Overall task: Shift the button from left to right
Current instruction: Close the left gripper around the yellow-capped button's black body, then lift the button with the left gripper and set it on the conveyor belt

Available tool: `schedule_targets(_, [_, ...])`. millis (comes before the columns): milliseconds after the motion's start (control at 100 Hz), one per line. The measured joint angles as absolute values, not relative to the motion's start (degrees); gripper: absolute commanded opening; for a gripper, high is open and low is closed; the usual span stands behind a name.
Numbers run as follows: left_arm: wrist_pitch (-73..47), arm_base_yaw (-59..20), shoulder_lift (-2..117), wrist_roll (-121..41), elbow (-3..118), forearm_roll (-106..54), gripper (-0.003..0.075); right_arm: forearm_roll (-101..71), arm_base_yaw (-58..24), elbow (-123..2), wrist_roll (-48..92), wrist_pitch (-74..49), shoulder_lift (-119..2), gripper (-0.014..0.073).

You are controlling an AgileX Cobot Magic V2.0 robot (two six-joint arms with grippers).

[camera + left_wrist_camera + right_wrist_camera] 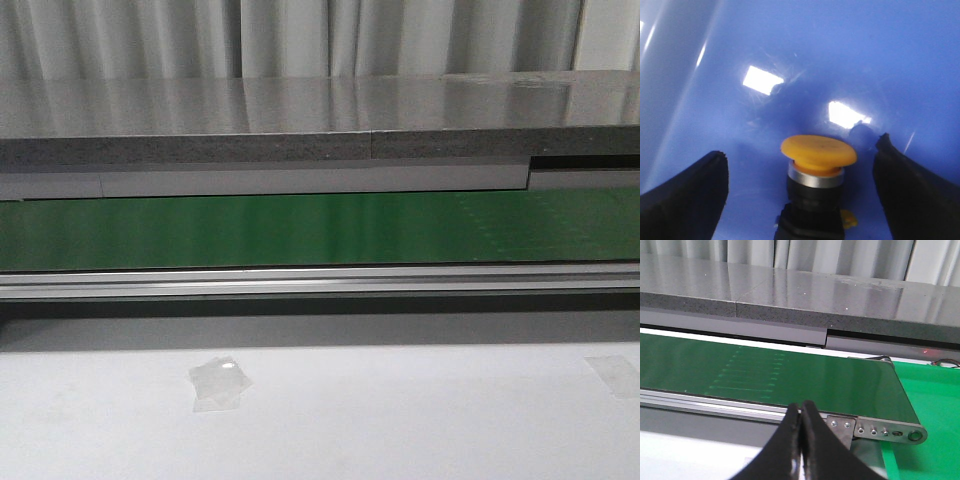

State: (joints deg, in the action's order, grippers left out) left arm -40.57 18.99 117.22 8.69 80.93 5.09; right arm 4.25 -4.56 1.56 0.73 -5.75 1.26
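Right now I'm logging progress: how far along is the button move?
Barely begun. Nothing looks moved: the button sits on a blue surface, between the open left hand's fingers, ungripped. The right hand is shut and empty by the green belt. Gripping, carrying and placing remain.

glossy blue plastic bin (850, 55), matt green belt (320, 230)

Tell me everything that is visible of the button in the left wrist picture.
The button has a round orange-yellow mushroom head, a silver metal ring under it, and a black body that runs out of the picture. A small yellow part shows beside the body. It looks like plastic, and its head points slightly away from the camera. It rests on a glossy blue surface. The left pincer is open, one black finger on each side, neither touching it.
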Motion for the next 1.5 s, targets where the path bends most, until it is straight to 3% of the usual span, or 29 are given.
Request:
schedule_targets(110, [-40.72, 18.99, 118.09, 8.69, 80.93, 5.09, 0.0563, 4.25, -4.56, 1.56, 0.73, -5.75, 1.26, -0.0065])
schedule_targets(180, [-40.72, 18.99, 118.27, 8.69, 80.93, 5.09, 0.0516, 4.25, -4.56, 1.56, 0.73, -5.75, 1.26, -0.0065])
schedule_targets(420, [-40.84, 18.99, 118.47, 8.69, 80.93, 5.05, 0.0132, 4.25, -4.56, 1.56, 0.73, -5.75, 1.26, -0.0065])
schedule_targets(560, [-40.91, 18.99, 118.47, 8.69, 80.93, 5.05, -0.002, 4.25, -4.56, 1.56, 0.73, -5.75, 1.26, -0.0065])
schedule_targets(1170, [-46.78, 18.76, 107.1, 4.06, 80.93, 1.14, -0.002, 4.25, -4.56, 1.56, 0.73, -5.75, 1.26, -0.0065])
schedule_targets(1500, [-49.0, 11.35, 106.14, 1.68, 80.93, -0.7, -0.002, 4.25, -4.56, 1.56, 0.73, -5.75, 1.26, -0.0065])
